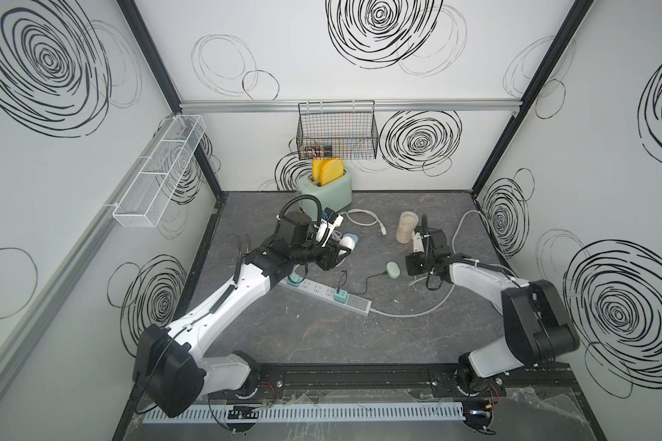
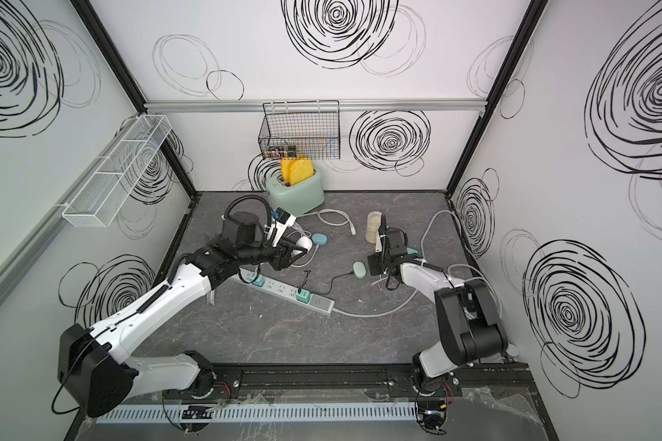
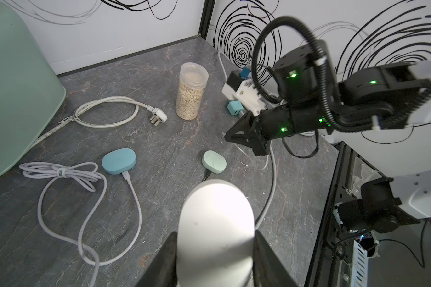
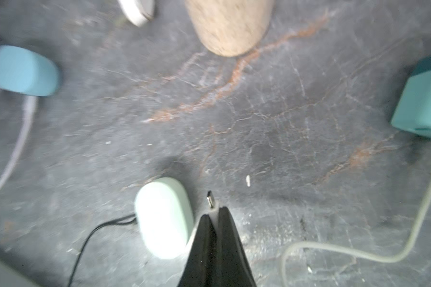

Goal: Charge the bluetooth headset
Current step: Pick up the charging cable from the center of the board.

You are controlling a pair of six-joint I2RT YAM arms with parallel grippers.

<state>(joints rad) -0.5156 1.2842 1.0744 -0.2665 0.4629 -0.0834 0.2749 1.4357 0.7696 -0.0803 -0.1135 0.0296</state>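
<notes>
ROBOT ARMS AT THE CHARGING BENCH: Two robot arms work over a dark, stone-patterned table [image 1: 322, 336]. A white power strip [image 1: 323, 293] lies slantwise nearest the camera, with two teal adapters [image 1: 339, 296] plugged into it. A thin black cable [image 1: 367, 282] runs from the strip's right-hand adapter to a mint-green earbud case [image 1: 392, 268] lying just beyond the strip's right end. Just beside that case hangs the right hand [image 4: 215, 211], its jaws pressed together on a small charging plug [image 4: 210, 198]. The plug's metal tip pokes out past the fingertips, clear of the case.

Beyond the middle of the strip, the left hand [image 3: 215, 234] pinches the white headset case [image 3: 217, 213] by its two sides, the rounded end facing away from the wrist. A blue earbud case [image 3: 118, 161] sits on the table just past it, farther from the strip, with a partly bundled white cable [image 3: 60, 174] plugged into it.

Farther still from the strip are a clear jar of pale grain [image 1: 406, 227] and a loose white cord [image 1: 364, 221] with a three-pin plug. At the wall, well beyond the strip, a pale green toaster [image 1: 327, 191] holds two yellow slices [image 1: 327, 170] beneath a black wire basket [image 1: 337, 130].
</notes>
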